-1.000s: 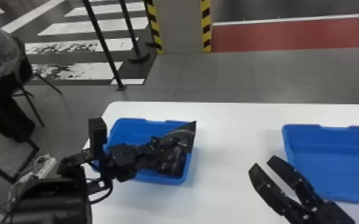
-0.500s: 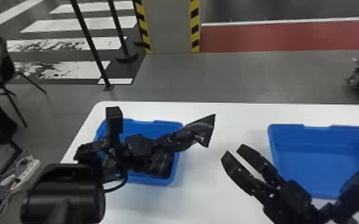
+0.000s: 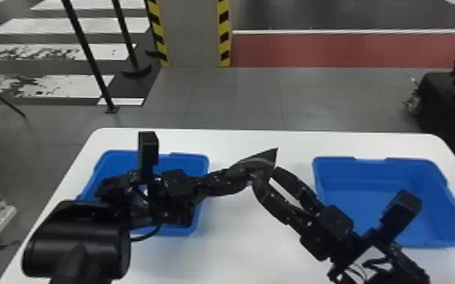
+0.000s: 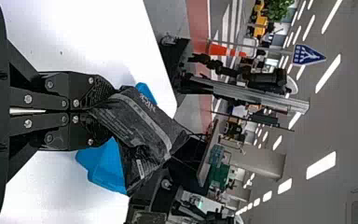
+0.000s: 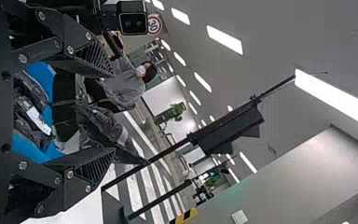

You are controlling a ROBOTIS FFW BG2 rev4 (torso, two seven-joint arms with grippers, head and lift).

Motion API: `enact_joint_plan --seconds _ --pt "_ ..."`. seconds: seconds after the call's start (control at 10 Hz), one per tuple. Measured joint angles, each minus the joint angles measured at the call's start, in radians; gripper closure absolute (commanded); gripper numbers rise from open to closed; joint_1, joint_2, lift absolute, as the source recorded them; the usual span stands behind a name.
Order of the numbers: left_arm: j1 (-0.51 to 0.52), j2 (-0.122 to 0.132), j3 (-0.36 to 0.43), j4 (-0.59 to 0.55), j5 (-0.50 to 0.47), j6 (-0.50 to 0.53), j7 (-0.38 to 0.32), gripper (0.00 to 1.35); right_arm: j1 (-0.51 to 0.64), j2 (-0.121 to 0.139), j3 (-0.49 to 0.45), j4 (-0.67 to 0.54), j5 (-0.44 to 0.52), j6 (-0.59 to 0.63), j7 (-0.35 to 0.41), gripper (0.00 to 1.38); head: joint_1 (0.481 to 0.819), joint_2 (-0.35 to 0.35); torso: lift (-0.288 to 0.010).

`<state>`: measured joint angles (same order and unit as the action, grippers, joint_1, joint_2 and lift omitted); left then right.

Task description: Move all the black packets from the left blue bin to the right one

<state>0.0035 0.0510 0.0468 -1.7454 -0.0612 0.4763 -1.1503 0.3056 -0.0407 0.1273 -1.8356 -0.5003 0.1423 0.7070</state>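
Left gripper [image 4: 101, 107] clamps one packet [image 4: 142, 133] (mid-transfer); right gripper [image 5: 113, 113] has fingers apart; more packets [image 5: 31, 93] in left bin [image 3: 183, 163] await transfer.

I am in a large indoor hall, seemingly a test lab: crosswalk stripes [image 3: 68, 25] cross the floor, a blue road sign [image 4: 307, 55] and an orange cone [image 4: 218, 49] stand beyond, ceiling lights [image 4: 320, 165] glow overhead.

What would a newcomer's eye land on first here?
Probably the black packet, pinched in the left gripper above the white table, with the open right gripper close by. Next, the left blue bin and right blue bin on either side, then the striped pillar beyond.
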Motion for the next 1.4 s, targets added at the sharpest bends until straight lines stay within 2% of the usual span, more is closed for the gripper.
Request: enact_joint_plan --seconds 0.1,0.2,0.3,0.4,0.8,0.9,1.0,1.1,1.4 --pt "-0.003 0.000 -0.013 0.011 0.006 0.004 0.000 1.22 -0.009 0.002 0.000 0.011 0.003 0.000 -0.001 0.52 0.695 0.054 -0.110" --pt "-0.007 0.002 -0.027 0.019 0.011 0.009 -0.001 1.22 -0.018 0.004 0.000 0.023 0.006 0.002 -0.005 0.71 0.695 0.049 -0.110" --pt "-0.013 0.003 -0.037 0.026 0.016 0.010 -0.001 1.22 -0.028 0.006 0.000 0.031 0.012 0.010 -0.008 1.13 0.695 0.041 -0.110" --pt "-0.017 0.003 -0.042 0.028 0.021 0.010 -0.001 1.22 -0.038 0.006 0.000 0.035 0.024 0.018 -0.009 1.25 0.695 0.038 -0.110" --pt "-0.013 0.003 -0.052 0.029 0.035 0.013 -0.005 1.21 -0.039 0.006 0.000 0.020 0.060 0.022 -0.021 1.28 0.695 0.029 -0.110" --pt "-0.011 0.002 -0.053 0.029 0.038 0.012 -0.005 0.91 -0.037 0.005 -0.001 0.014 0.071 0.018 -0.021 1.28 0.695 0.028 -0.110" --pt "-0.008 0.000 -0.045 0.029 0.041 0.009 -0.001 0.39 -0.036 0.004 -0.002 0.007 0.080 0.006 -0.022 1.28 0.695 0.028 -0.110" --pt "0.002 -0.002 -0.026 0.029 0.044 -0.001 0.012 0.08 -0.033 0.004 -0.004 0.001 0.081 -0.011 -0.032 1.28 0.695 0.031 -0.110" --pt "0.073 -0.011 0.070 0.029 0.059 -0.025 0.039 0.19 -0.001 -0.001 -0.071 -0.040 0.078 -0.033 -0.065 1.28 0.695 0.042 -0.110"
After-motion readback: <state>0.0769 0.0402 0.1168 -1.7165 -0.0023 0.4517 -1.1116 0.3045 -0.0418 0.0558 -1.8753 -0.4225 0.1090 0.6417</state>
